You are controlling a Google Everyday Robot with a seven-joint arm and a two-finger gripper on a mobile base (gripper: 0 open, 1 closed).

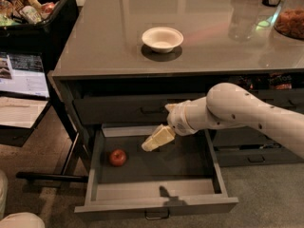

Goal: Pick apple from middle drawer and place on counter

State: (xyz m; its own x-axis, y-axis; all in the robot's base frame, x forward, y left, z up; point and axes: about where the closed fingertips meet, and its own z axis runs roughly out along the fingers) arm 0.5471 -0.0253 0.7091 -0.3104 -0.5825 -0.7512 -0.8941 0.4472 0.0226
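Camera view: claw (158, 138) above the open middle drawer (156, 205), apple (118, 157) not yet taken.

Nearest, the middle drawer stands pulled out, and one apple lies on its floor close to the left wall, the only thing in the box. One claw hangs over the drawer's middle, to the right of the apple and apart from it. It is wide open and empty. The apple looks light, firm and smooth-skinned, and would likely roll if nudged, so a hold from above across its widest part seems safest. Farther back, the glossy desk (109, 46) carries one white bowl (162, 38), with bare surface around it for setting the apple down.
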